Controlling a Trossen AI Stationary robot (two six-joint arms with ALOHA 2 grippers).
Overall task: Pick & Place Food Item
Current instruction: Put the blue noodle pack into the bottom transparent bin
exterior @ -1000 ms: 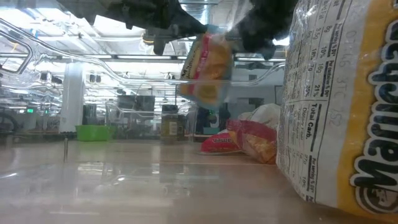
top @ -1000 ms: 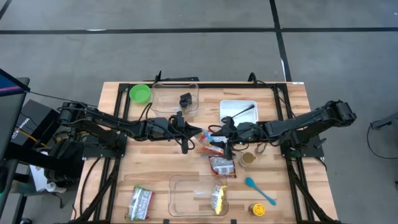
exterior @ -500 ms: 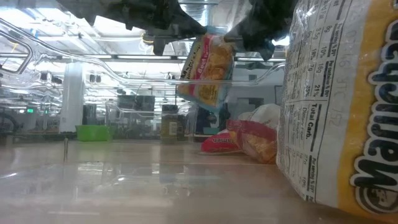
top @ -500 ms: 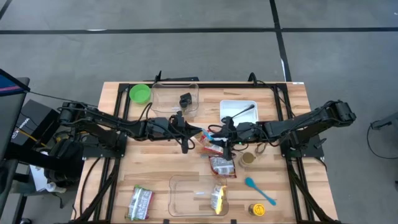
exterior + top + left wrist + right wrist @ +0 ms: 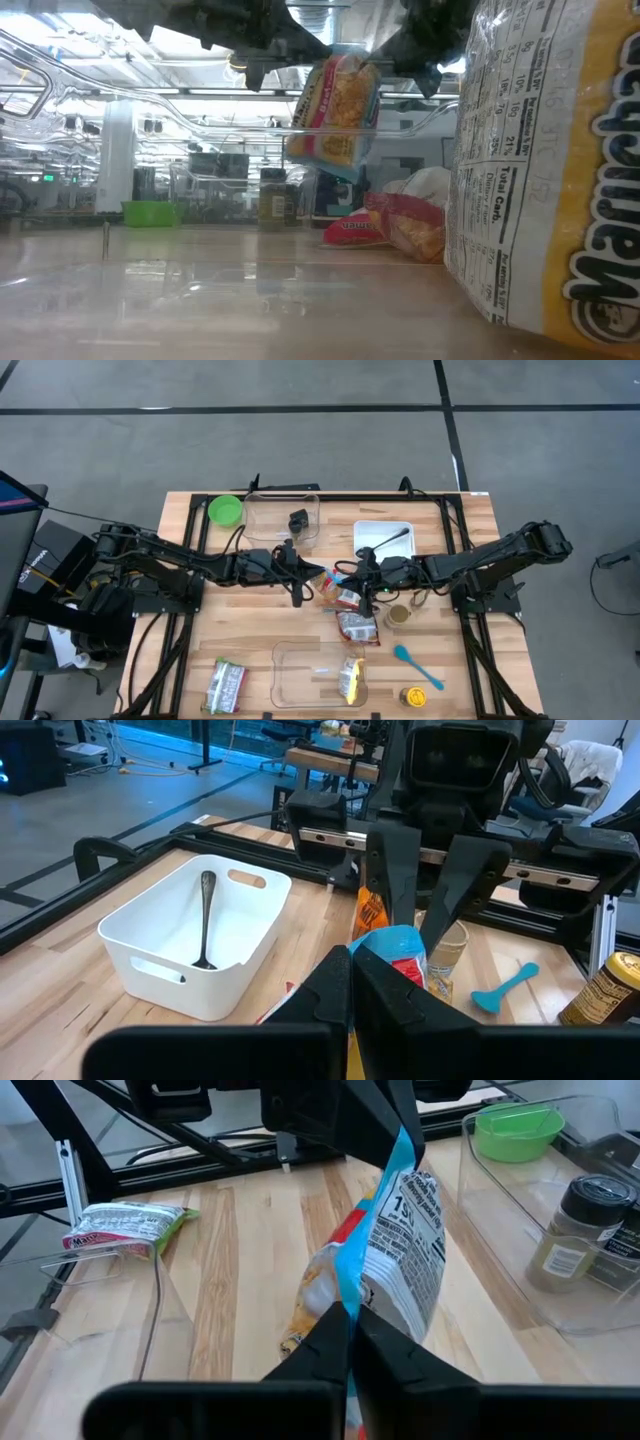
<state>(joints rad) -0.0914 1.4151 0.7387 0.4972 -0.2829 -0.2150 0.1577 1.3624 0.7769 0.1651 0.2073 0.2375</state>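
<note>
Green bowl (image 5: 224,510) (white bin (image 5: 383,538))

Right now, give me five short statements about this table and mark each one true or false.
1. Both end effectors grip the same blue-edged noodle packet in the air: left end effector, right end effector. True.
2. The white rectangular plastic bin is empty. False: a dark metal spoon lies in it.
3. The green round bowl sits at the table's far left corner. True.
4. The teal plastic spoon lies inside the clear plastic container at the near edge. False: it lies on the bare wood, right of that container.
5. A red snack bag lies on the tabletop. True.
</note>
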